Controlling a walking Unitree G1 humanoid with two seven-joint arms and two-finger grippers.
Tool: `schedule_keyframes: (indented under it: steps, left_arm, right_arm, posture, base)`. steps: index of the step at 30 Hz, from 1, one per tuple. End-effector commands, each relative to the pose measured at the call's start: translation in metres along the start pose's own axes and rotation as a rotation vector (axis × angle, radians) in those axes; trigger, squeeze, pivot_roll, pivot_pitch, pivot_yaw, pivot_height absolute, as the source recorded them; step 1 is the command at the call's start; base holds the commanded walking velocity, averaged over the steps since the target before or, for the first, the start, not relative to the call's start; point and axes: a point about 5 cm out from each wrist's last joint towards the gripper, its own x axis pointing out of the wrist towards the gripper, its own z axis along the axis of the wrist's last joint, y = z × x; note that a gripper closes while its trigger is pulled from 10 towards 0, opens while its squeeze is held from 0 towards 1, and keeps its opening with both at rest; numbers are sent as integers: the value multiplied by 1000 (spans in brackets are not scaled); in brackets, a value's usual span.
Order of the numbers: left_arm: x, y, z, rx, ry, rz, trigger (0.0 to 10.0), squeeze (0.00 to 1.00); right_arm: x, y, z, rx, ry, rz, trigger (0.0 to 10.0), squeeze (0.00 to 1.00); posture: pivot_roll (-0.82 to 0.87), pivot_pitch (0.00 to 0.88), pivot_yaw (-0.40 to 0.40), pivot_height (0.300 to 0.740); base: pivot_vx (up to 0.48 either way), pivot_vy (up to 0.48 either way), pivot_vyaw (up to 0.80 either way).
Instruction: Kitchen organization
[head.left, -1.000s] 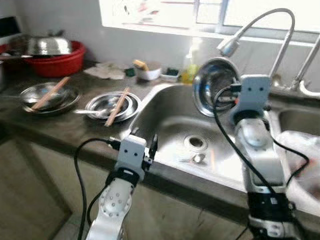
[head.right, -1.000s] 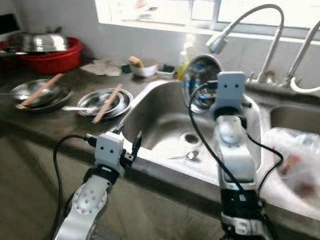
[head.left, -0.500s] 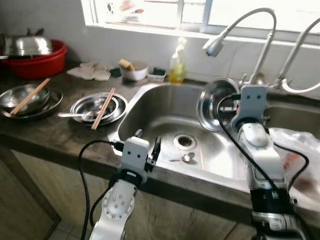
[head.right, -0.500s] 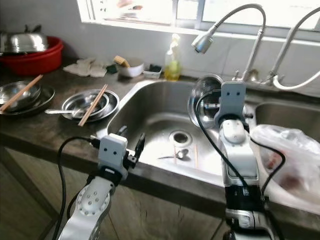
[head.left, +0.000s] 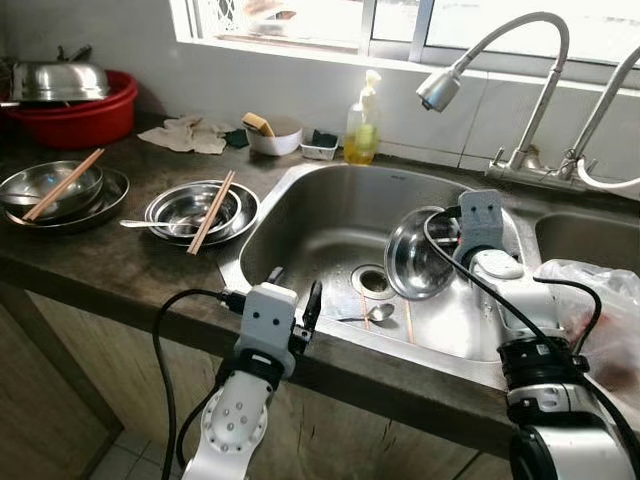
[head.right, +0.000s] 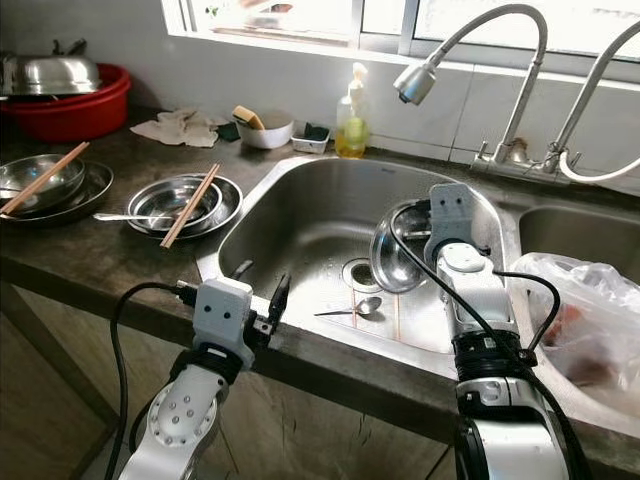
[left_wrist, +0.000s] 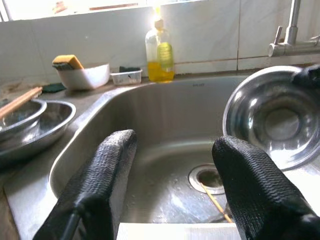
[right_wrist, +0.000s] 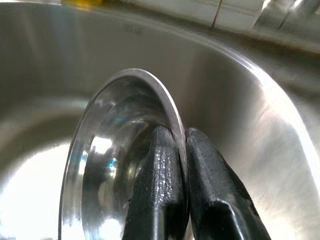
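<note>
A shiny steel bowl (head.left: 420, 255) is held tilted in the air at about the height of the sink's rim, near the drain (head.left: 372, 280). My right gripper (right_wrist: 180, 135) is shut on the bowl's rim, one finger inside and one outside. A spoon (head.left: 368, 315) and a chopstick (head.left: 408, 320) lie on the sink floor in front of the bowl. My left gripper (head.left: 295, 290) hovers open at the sink's front edge with nothing between its fingers (left_wrist: 107, 170).
On the counter to the left are a steel dish with chopsticks (head.left: 200, 210), stacked steel bowls (head.left: 60, 190) and a red basin (head.left: 75, 105). A soap bottle (head.left: 362, 125) and a white bowl (head.left: 272, 135) stand behind the sink. The faucet head (head.left: 440, 90) hangs overhead. A plastic bag (head.left: 600, 320) sits at right.
My right gripper has brought the steel bowl down from under the faucet to about the height of the sink's rim. The camera shifted; the left gripper stays at the front edge.
</note>
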Motion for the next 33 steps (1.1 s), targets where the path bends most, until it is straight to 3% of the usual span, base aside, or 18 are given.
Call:
schedule_keyframes:
  steps: [1, 8, 13, 14, 15, 16, 24, 25, 26, 33]
  left_arm:
    - [-3, -3, 5, 8, -3, -14, 10000, 0]
    - [-6, 0, 5, 16, 10, -21, 10000, 0]
    - [-8, -2, 7, 14, 16, -24, 10000, 0]
    - [-8, -2, 8, 14, 17, -24, 10000, 0]
    - [-8, -2, 8, 14, 17, -24, 10000, 0]
    - [-8, -2, 8, 13, 17, -23, 10000, 0]
    - [-5, -2, 10, 16, 1, -8, 10000, 0]
    - [-4, -2, 10, 16, 3, -9, 10000, 0]
    - [-3, -2, 10, 18, 3, -7, 10000, 0]
    - [-1, -2, 8, 18, 1, -7, 10000, 0]
  right_arm:
    - [4, -6, -4, -5, 64, -15, 10000, 0]
    - [8, -9, -19, -25, 158, -32, 10000, 0]
    - [6, 2, -34, -28, 208, 30, 10000, 16]
    - [6, 3, -35, -34, 215, 29, 10000, 365]
    - [6, 3, -35, -34, 215, 29, 10000, 365]
    - [7, 3, -35, -37, 207, 29, 10000, 1000]
    - [6, -3, -32, -56, 175, -8, 10000, 1000]
    - [5, -5, -32, -60, 171, -21, 10000, 706]
    - [4, -7, -29, -54, 150, -41, 10000, 0]
    - [-3, -7, -10, -29, -2, -70, 10000, 0]
  posture:
    - [95, 71, -69, 740]
    - [105, 92, -61, 740]
    - [116, 109, -62, 740]
    - [115, 111, -63, 740]
    - [115, 111, -63, 740]
    - [115, 110, -66, 740]
    - [106, 94, -69, 740]
    - [107, 91, -71, 740]
    - [106, 87, -70, 740]
    - [99, 67, -66, 740]
  base:
    - [0, 0, 0]
    - [0, 0, 0]
    - [0, 0, 0]
    - [0, 0, 0]
    - [0, 0, 0]
    - [0, 0, 0]
    - [0, 0, 0]
    - [0, 0, 0]
    - [0, 0, 0]
    - [0, 0, 0]
